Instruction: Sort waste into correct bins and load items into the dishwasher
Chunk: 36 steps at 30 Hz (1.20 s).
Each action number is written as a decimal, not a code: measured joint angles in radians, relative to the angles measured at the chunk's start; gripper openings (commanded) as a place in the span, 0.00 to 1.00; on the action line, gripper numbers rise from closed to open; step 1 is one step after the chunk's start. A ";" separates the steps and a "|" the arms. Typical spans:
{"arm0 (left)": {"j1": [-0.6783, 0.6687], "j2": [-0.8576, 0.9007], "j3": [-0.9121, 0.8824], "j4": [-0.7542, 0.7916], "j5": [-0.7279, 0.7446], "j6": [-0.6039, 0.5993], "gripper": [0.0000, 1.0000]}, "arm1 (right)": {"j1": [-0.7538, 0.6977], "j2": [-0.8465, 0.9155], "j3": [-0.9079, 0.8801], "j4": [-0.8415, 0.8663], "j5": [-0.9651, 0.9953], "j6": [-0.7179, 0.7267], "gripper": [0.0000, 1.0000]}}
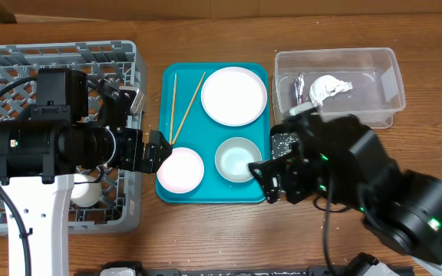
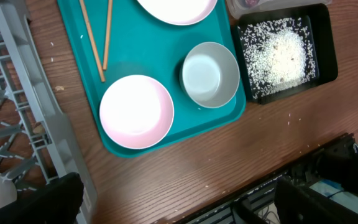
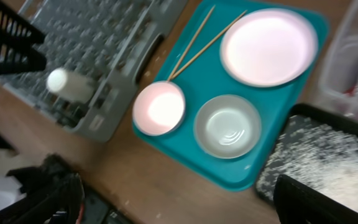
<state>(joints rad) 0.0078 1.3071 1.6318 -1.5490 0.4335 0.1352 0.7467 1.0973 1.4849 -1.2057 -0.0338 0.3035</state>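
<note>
On the worktop (image 1: 206,238) the dish rack (image 1: 75,54) stands at the left, with the cup (image 1: 85,192) inside it near its front edge. Just right of it lies the serving tray (image 1: 206,142): chopsticks (image 1: 176,103) at its back left, plate (image 1: 234,95) at its back right, the left bowl (image 1: 180,169) and the right bowl (image 1: 238,159) side by side in front. Further right, the tub (image 1: 374,84) holds the napkin (image 1: 328,88) and wrapper (image 1: 300,88). In front of the tub, the shallow tray (image 2: 325,43) holds rice (image 2: 278,53).

Teal tray (image 1: 208,138); pink bowl (image 1: 180,169); grey-green bowl (image 1: 238,159); pinkish-white plate (image 1: 234,95); grey lattice rack (image 1: 121,54); black tray (image 2: 328,57) speckled with white rice (image 2: 279,55).
</note>
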 measured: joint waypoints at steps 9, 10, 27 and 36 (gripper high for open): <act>0.000 0.000 0.000 0.000 0.000 0.000 1.00 | -0.001 -0.231 0.000 0.003 0.323 0.000 1.00; 0.000 0.000 0.000 0.000 0.000 0.000 1.00 | -0.007 -0.262 -0.003 0.015 0.350 -0.001 1.00; 0.000 0.000 0.001 0.000 0.000 0.000 1.00 | -0.674 -0.706 -0.941 0.759 -0.091 -0.220 1.00; 0.000 0.000 0.002 0.000 0.000 0.000 1.00 | -0.754 -0.988 -1.189 0.825 -0.148 -0.231 1.00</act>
<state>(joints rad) 0.0078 1.3071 1.6333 -1.5490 0.4332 0.1352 -0.0071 0.1097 0.2962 -0.3805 -0.1818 0.0723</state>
